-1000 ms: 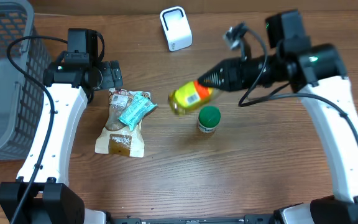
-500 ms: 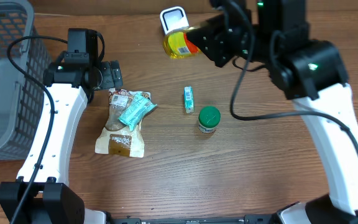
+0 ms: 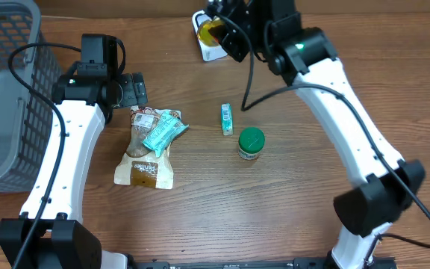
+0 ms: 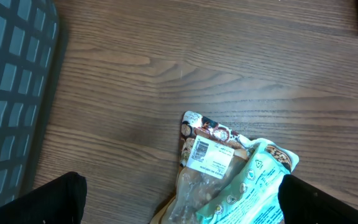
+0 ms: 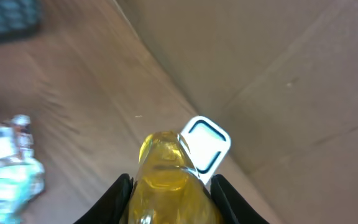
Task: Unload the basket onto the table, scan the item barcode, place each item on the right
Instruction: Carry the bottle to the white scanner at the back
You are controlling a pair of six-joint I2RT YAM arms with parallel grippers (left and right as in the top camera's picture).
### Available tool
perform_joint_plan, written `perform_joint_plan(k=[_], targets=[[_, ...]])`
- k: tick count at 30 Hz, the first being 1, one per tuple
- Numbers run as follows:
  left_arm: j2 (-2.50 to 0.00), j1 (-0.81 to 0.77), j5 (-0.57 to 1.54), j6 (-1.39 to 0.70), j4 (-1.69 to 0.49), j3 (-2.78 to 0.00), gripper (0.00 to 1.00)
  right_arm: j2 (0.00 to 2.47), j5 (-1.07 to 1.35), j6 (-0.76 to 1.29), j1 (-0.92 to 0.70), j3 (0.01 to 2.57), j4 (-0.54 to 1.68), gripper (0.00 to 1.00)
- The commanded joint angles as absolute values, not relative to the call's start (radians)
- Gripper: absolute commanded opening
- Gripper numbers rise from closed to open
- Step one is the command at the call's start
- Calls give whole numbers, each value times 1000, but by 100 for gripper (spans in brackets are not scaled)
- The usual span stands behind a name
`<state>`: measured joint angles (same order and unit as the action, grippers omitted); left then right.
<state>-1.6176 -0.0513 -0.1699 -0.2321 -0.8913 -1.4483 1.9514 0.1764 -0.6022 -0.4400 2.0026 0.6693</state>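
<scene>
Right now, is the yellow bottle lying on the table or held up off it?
Held up. The right hand clamps the yellow bottle on both sides, with its tip just before the white scanner.

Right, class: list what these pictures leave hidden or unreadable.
- Barcode on the yellow bottle: overhead, the right arm covers most of it; right wrist, the bottom edge cuts it off.
- The white scanner: overhead, the bottle covers part.
- Print on the teal packet: overhead, too small.
- The snack bag: left wrist, bottom edge cuts it.
</scene>
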Motion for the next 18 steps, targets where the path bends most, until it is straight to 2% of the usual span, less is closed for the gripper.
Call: perform_joint_plan(k=[1, 5, 18], targets=[[-1610, -46, -184, -220, -889, -1456, 99, 1975, 104, -690, -440, 2020, 604, 5], [-1610, -46, -184, -220, -889, -1456, 100, 2027, 101, -713, -440, 2020, 508, 4], [-1610, -46, -183, -220, -889, -1456, 100, 2219, -121, -1055, -488, 2020, 90, 4]])
